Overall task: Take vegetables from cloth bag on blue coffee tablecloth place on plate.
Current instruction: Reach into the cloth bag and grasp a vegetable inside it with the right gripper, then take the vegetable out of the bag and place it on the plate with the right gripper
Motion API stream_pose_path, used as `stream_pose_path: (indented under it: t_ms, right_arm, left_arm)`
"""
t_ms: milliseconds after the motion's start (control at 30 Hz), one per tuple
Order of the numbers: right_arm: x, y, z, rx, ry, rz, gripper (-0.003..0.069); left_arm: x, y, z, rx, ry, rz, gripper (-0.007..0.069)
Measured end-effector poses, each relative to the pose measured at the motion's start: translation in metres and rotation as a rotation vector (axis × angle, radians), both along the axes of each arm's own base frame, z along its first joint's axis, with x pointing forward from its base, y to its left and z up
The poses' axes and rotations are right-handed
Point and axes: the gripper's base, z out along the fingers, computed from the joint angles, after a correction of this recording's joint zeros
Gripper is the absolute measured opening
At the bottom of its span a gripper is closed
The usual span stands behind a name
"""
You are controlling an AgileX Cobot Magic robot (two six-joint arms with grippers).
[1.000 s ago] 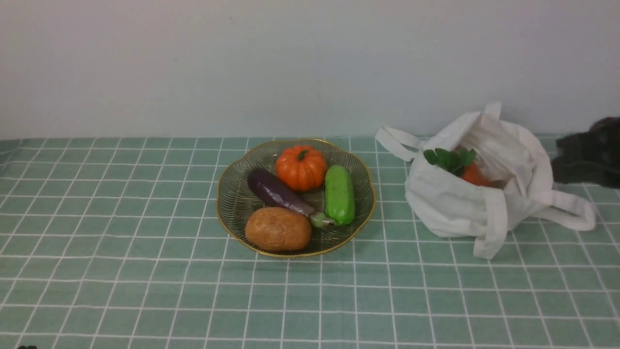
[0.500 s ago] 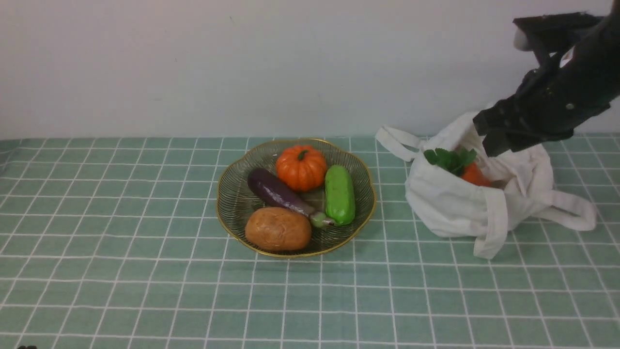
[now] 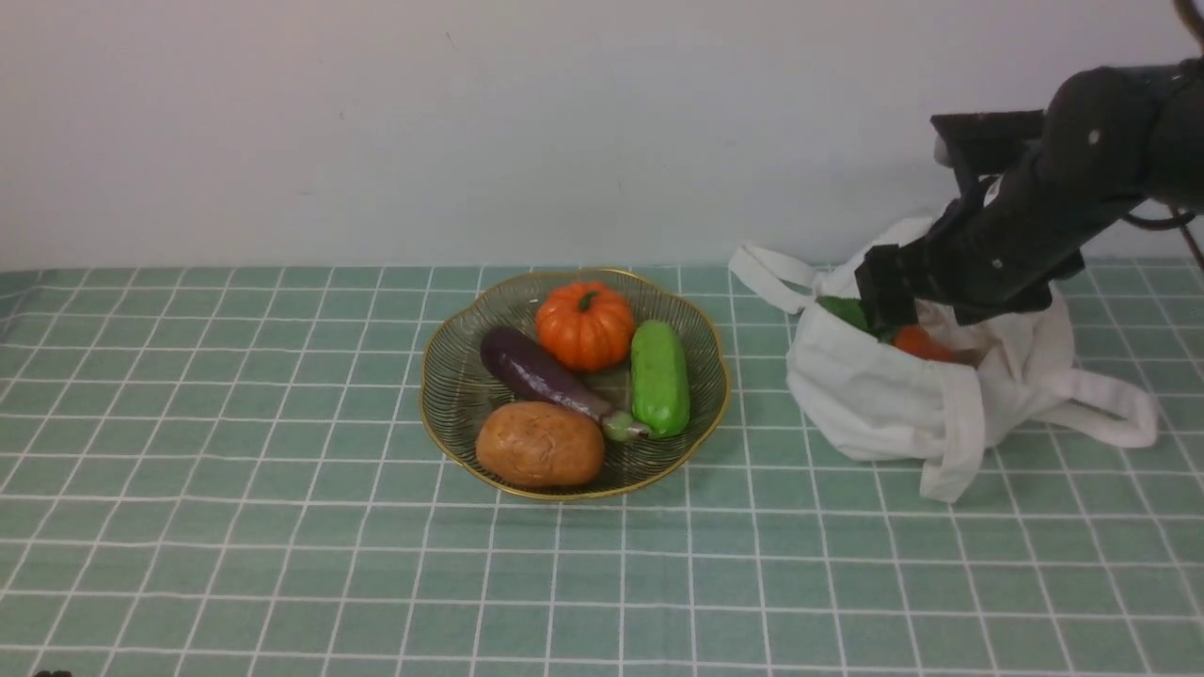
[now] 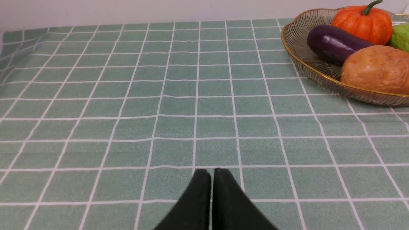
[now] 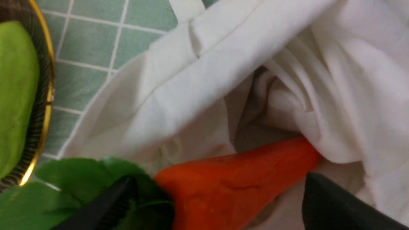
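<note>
The white cloth bag lies open on the teal checked tablecloth, right of the wire plate. Inside the bag lies the orange carrot with green leaves. My right gripper hangs over the bag's mouth, open. One finger is at the leaves and the other past the carrot's thin end, so the carrot lies between them ungripped. My left gripper is shut and empty, low over bare cloth left of the plate.
The plate holds an orange pumpkin, a purple eggplant, a green cucumber and a brown potato. The bag's strap handles trail on the cloth. A pale wall stands behind the table.
My right arm has swung in from the right edge, risen, then come down leftward over the bag's mouth, where it now covers most of the carrot's leaves.
</note>
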Motion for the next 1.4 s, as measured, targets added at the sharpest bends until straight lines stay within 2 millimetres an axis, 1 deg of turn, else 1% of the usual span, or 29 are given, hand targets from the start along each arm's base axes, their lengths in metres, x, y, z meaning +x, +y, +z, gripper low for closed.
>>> stream_pose_path:
  t_ms: [33,67,133,167,200,233,300,333,367,433,467,567,600,633,667,700,833,900,1000,1033,1100,1133,1167,1200,1233,1267,1300,1333,1400]
  right_arm:
    - [0.002,0.001,-0.006,0.002,0.013,-0.003,0.0614]
    - [0.002,0.001,-0.007,0.002,0.014,-0.003,0.0612]
    - [0.003,0.001,-0.012,0.005,0.029,-0.006,0.0569]
    - [0.004,0.001,-0.015,0.004,0.034,-0.006,0.0523]
    - [0.004,0.001,-0.015,0.004,0.036,-0.006,0.0456]
    - [0.004,0.001,-0.016,0.003,0.038,-0.006,0.0413]
    - [0.004,0.001,-0.017,-0.005,0.041,-0.002,0.0258]
    - [0.004,0.000,-0.017,-0.009,0.041,-0.001,0.0202]
    - [0.003,0.000,-0.016,-0.029,0.038,0.008,0.0087]
    - [0.003,-0.001,-0.014,-0.042,0.035,0.014,0.0046]
    - [0.002,-0.003,-0.010,-0.060,0.026,0.022,0.0011]
    - [-0.002,-0.005,0.008,-0.081,-0.017,0.031,-0.0006]
    - [-0.002,-0.006,0.008,-0.086,-0.018,0.033,-0.0007]
    - [-0.007,-0.007,0.025,-0.080,-0.060,0.031,-0.0008]
    - [-0.010,-0.007,0.034,-0.076,-0.083,0.030,-0.0008]
    - [-0.011,-0.007,0.036,-0.075,-0.087,0.030,-0.0008]
    - [-0.025,-0.010,0.074,-0.060,-0.184,0.025,-0.0008]
    - [-0.029,-0.011,0.084,-0.056,-0.210,0.025,-0.0008]
    - [-0.040,-0.010,0.105,-0.010,-0.259,0.027,-0.0008]
    - [-0.042,-0.009,0.108,-0.005,-0.267,0.030,-0.0008]
    - [-0.052,-0.004,0.127,0.080,-0.321,0.063,-0.0008]
    - [-0.053,-0.003,0.128,0.083,-0.325,0.073,-0.0008]
    - [-0.056,0.001,0.134,0.128,-0.340,0.090,-0.0009]
    - [-0.064,0.013,0.143,0.205,-0.370,0.156,-0.0009]
    - [-0.066,0.019,0.146,0.235,-0.379,0.190,-0.0009]
    - [-0.068,0.029,0.148,0.271,-0.388,0.234,-0.0009]
    - [-0.070,0.033,0.149,0.285,-0.391,0.253,-0.0009]
    - [-0.074,0.049,0.150,0.329,-0.396,0.318,-0.0009]
    - [-0.077,0.071,0.147,0.382,-0.396,0.392,-0.0009]
  left_arm:
    - [0.000,0.000,0.000,0.000,0.000,0.000,-0.0008]
    - [0.000,0.000,0.000,0.000,0.000,0.000,-0.0008]
    - [0.000,0.000,0.000,0.000,0.000,0.000,-0.0008]
    - [0.000,0.000,0.000,0.000,0.000,0.000,-0.0008]
    - [0.000,0.000,0.000,0.000,0.000,0.000,-0.0008]
    - [0.000,0.000,0.000,0.000,0.000,0.000,-0.0008]
    - [0.000,0.000,0.000,0.000,0.000,0.000,-0.0008]
    - [0.000,0.000,0.000,0.000,0.000,0.000,-0.0008]
    - [0.000,0.000,0.000,0.000,0.000,0.000,-0.0008]
    - [0.000,0.000,0.000,0.000,0.000,0.000,-0.0008]
    - [0.000,0.000,0.000,0.000,0.000,0.000,-0.0008]
    - [0.000,0.000,0.000,0.000,0.000,0.000,-0.0008]
    - [0.000,0.000,0.000,0.000,0.000,0.000,-0.0008]
    - [0.000,0.000,0.000,0.000,0.000,0.000,-0.0008]
    - [0.000,0.000,0.000,0.000,0.000,0.000,-0.0008]
    - [0.000,0.000,0.000,0.000,0.000,0.000,-0.0008]
    - [0.000,0.000,0.000,0.000,0.000,0.000,-0.0008]
    - [0.000,0.000,0.000,0.000,0.000,0.000,-0.0008]
    - [0.000,0.000,0.000,0.000,0.000,0.000,-0.0008]
    - [0.000,0.000,0.000,0.000,0.000,0.000,-0.0008]
    - [0.000,0.000,0.000,0.000,0.000,0.000,-0.0008]
    - [0.000,0.000,0.000,0.000,0.000,0.000,-0.0008]
    - [0.000,0.000,0.000,0.000,0.000,0.000,-0.0008]
    - [0.000,0.000,0.000,0.000,0.000,0.000,-0.0008]
    - [0.000,0.000,0.000,0.000,0.000,0.000,-0.0008]
    - [0.000,0.000,0.000,0.000,0.000,0.000,-0.0008]
    - [0.000,0.000,0.000,0.000,0.000,0.000,-0.0008]
    - [0.000,0.000,0.000,0.000,0.000,0.000,-0.0008]
    - [0.000,0.000,0.000,0.000,0.000,0.000,-0.0008]
